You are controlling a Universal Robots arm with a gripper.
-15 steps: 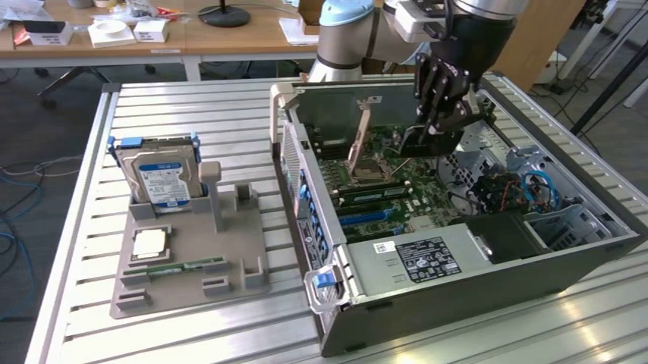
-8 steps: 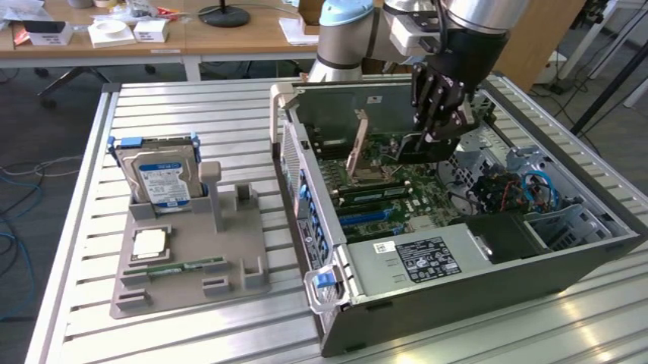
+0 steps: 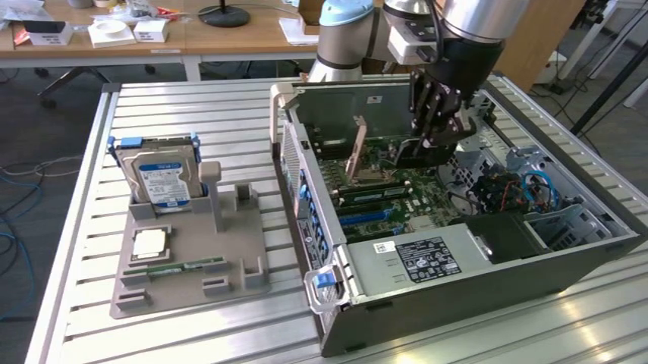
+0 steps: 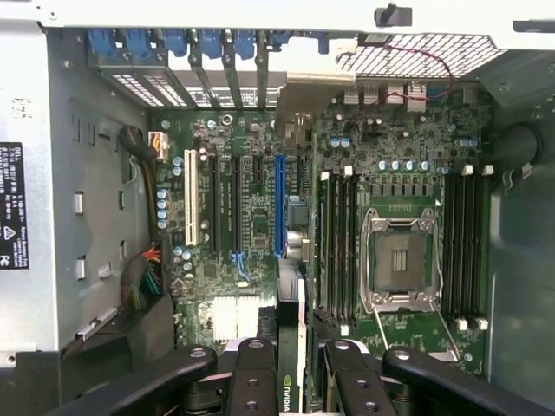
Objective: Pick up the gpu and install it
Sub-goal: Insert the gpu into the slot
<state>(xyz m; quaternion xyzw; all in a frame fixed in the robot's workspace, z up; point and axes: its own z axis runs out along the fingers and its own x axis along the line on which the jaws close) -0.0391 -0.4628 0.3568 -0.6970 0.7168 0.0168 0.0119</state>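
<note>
At the exterior view's left, the hard drive (image 3: 162, 178) stood in its grey holder (image 3: 187, 262). To the right, inside the open computer case (image 3: 405, 288), the gpu (image 4: 288, 386) showed as a thin dark card, seen edge-on from the wrist and bearing a small green logo. The gripper (image 3: 433, 136) was clamped on it from above, one finger on each face, above the motherboard (image 4: 260, 217).

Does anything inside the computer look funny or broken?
Nothing looks broken or spilled. One odd spot: the square silver processor socket on the green motherboard is empty, and its hinged flap stands up open. The pincer grips the thin black gpu card edge-on over the board.
</note>
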